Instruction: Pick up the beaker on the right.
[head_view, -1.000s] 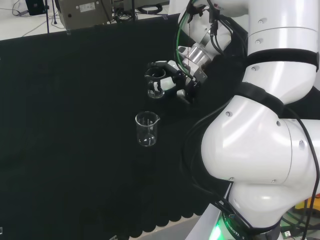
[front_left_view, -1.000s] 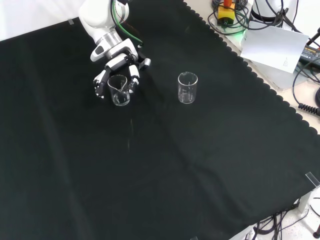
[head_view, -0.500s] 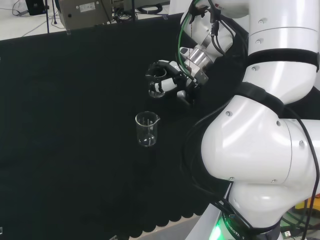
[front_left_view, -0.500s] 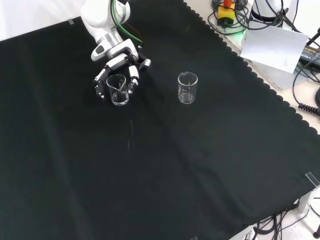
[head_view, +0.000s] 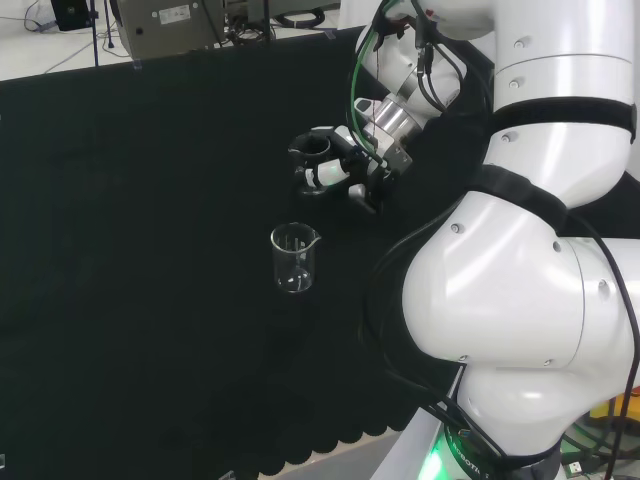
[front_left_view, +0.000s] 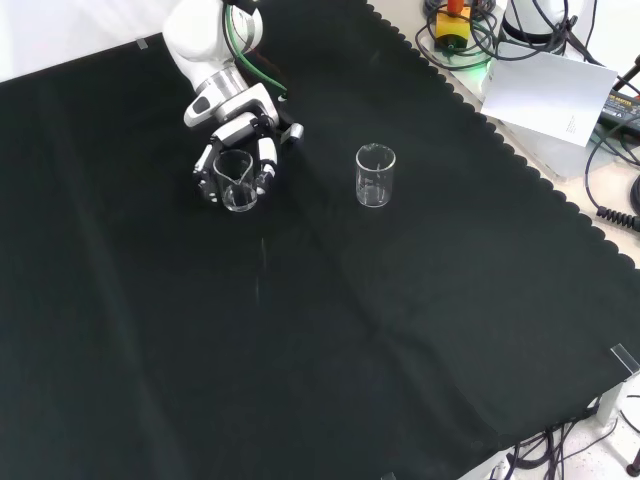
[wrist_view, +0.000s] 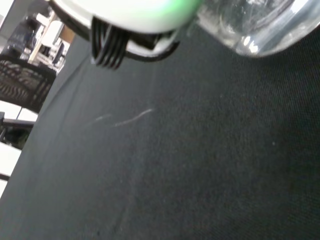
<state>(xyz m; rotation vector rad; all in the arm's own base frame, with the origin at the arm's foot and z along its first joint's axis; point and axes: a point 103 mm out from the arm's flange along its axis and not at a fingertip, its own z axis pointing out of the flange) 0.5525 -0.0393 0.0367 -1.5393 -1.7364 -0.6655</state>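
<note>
desk: black cloth (front_left_view: 330, 330), scalloped edge | white paper sheet (front_left_view: 545, 95) and cables (front_left_view: 610, 170) beside it | grey equipment box (head_view: 165, 25) behind

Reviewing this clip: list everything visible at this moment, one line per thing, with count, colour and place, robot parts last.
held beaker: one, clear glass, inside the hand's curled fingers, left of the other beaker in the front view.
free beaker: one, clear glass, upright on the cloth, apart from the hand.
cloth: one, black, covering the bench.
paper sheet: one, white, beyond the cloth's scalloped edge in the front view.
hand: one, black and white, curled round the held beaker.
arm: one, white, at the head view's right.
</note>
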